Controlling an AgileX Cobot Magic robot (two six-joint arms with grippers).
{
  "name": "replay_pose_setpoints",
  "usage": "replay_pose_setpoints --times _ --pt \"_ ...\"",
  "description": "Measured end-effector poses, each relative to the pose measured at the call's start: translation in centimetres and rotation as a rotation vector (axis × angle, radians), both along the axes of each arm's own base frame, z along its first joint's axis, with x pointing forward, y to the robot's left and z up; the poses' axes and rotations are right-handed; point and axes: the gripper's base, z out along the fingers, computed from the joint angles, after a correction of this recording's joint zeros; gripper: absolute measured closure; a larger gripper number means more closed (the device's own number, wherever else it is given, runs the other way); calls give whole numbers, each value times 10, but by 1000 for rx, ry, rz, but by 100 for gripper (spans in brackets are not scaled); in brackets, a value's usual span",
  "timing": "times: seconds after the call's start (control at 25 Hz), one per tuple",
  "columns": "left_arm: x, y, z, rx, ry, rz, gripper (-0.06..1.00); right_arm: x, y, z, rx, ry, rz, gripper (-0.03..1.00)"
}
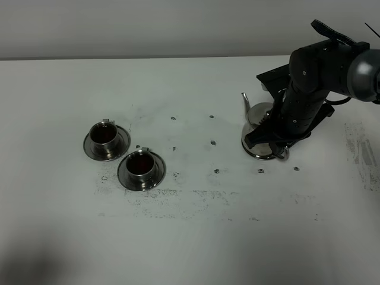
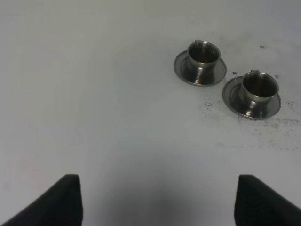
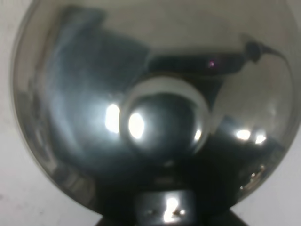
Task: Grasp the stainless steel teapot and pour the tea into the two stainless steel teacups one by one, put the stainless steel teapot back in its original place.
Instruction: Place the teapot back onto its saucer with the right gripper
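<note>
The stainless steel teapot (image 1: 259, 122) stands upright on the white table at the right, its thin spout toward the left. It fills the right wrist view (image 3: 155, 117), seen from above the lid knob. My right gripper (image 1: 276, 142) is down at the pot's loop handle (image 3: 164, 209) and appears shut on it. The two stainless steel teacups (image 1: 105, 135) (image 1: 141, 165) stand on saucers at the left, each holding reddish-brown tea. They also show in the left wrist view (image 2: 203, 55) (image 2: 259, 87). My left gripper (image 2: 157, 202) is open and empty, well short of the cups, and out of the exterior view.
Small dark specks and scuff marks (image 1: 212, 142) dot the middle of the table. A worn patch (image 1: 359, 145) lies at the far right. The table's far edge meets a grey wall (image 1: 148, 29).
</note>
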Motion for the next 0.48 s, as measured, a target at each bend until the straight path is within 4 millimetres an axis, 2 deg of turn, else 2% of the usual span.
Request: replay_pose_setpoints --times 0.48 --pt "0 0 0 0 0 0 30 0 0 0 3 2 -5 79"
